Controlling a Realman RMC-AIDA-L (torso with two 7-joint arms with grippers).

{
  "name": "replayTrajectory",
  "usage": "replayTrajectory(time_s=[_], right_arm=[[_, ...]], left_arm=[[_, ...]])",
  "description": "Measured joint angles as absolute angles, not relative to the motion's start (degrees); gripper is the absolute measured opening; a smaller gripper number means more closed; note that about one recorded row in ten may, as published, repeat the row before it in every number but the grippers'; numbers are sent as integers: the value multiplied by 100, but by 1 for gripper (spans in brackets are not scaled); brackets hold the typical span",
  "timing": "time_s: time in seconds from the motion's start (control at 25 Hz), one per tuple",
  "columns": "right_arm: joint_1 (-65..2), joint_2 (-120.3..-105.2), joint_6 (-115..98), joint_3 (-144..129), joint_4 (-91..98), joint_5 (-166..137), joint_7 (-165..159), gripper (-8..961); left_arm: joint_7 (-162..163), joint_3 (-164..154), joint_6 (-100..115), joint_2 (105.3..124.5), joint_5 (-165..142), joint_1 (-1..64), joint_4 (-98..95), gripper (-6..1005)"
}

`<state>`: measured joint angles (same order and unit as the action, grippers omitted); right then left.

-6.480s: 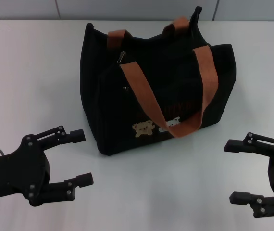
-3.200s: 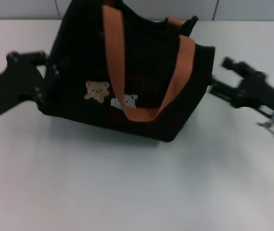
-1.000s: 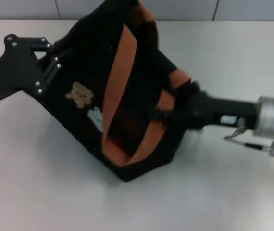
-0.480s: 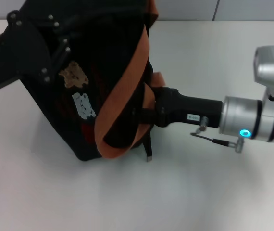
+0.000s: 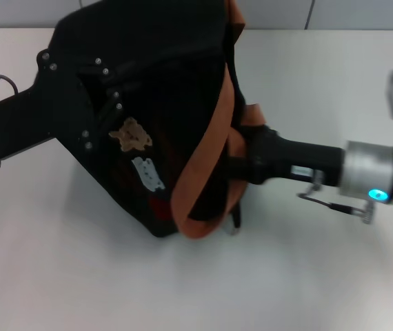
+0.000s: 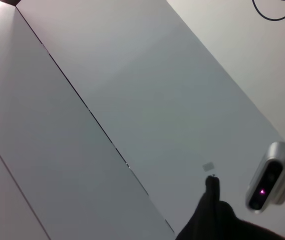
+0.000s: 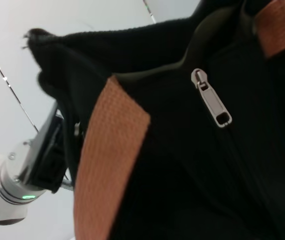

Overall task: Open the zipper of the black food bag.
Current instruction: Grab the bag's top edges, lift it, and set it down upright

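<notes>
- The left gripper [image 5: 89, 103] reaches in from the left edge of the bench [image 5: 58, 262], its black body laid against the upper left side of the black food bag [image 5: 162, 117]; its jaws are lost against the dark fabric, so I cannot tell whether they are spread or closed
- The bag sits left of centre on the white bench, tipped over at a slant, with the tan bear patch [image 5: 132, 134] and the white patch [image 5: 148, 174] facing up
- One orange-brown strap handle [image 5: 210, 158] loops down the bag's right side to its lower corner
- In the right wrist view the zipper [image 7: 211, 98] shows close up, its silvery pull lying flat on the black fabric beside a strap, with nothing pinching it
- The right gripper [image 5: 241, 165] comes in level from the right, its black front end pushed against the bag's right side behind the strap; its jaws are hidden there, so I cannot tell how they stand
</notes>
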<state>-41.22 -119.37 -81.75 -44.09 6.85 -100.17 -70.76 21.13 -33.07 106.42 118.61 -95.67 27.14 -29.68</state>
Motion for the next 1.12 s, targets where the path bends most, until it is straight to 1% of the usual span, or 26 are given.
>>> replayTrajectory(time_s=[0.04, 0.08, 0.24, 0.4, 0.44, 0.48, 0.56, 0.6, 0.64, 0.88, 0.92, 1.12], right_arm=[[-3809, -11934, -8405, -4467, 1003, -10018, -7190, 840], [-3809, -11934, -8405, -4467, 1003, -10018, -7190, 840], [-3259, -11911, -8808, -4427, 1461, -10005, -7394, 840], [-3100, -11897, -8986, -4421, 1601, -10006, -7473, 840], [-3009, -11859, -9116, -4404, 1641, -9994, -7477, 840], [-3009, -11859, -9116, -4404, 1641, -9994, -7477, 840], [-2942, -11790, -9326, -4302, 1689, -9982, -7484, 840], [-2942, -11790, -9326, -4302, 1689, -9982, -7484, 840], [-2900, -11739, -9536, -4186, 1705, -9979, -7462, 840], [-2710, -11697, -9788, -4118, 2047, -9999, -7352, 840], [-2640, -11663, -9756, -4140, 2126, -10067, -7334, 840], [-2550, -11614, -9638, -4104, 2146, -10417, -7289, 840]], left_arm=[[2109, -3309, 10629, 11861, -9571, 2705, -2967, 74], [2106, -3309, 10619, 11861, -9575, 2698, -2967, 74], [2067, -3313, 10521, 11859, -9583, 2678, -2906, 73], [2032, -3361, 10426, 11865, -9597, 2676, -2882, 73], [2027, -3450, 10392, 11868, -9601, 2679, -2862, 73], [2027, -3450, 10392, 11868, -9601, 2679, -2862, 73], [2014, -3521, 10365, 11868, -9604, 2689, -2833, 72], [2004, -3547, 10357, 11868, -9607, 2694, -2820, 72], [1978, -3607, 10332, 11872, -9619, 2702, -2790, 72], [1938, -3729, 10219, 11886, -9638, 2716, -2711, 70], [1896, -3739, 10202, 11886, -9638, 2721, -2671, 70], [1749, -3744, 10174, 11886, -9617, 2732, -2601, 70]])
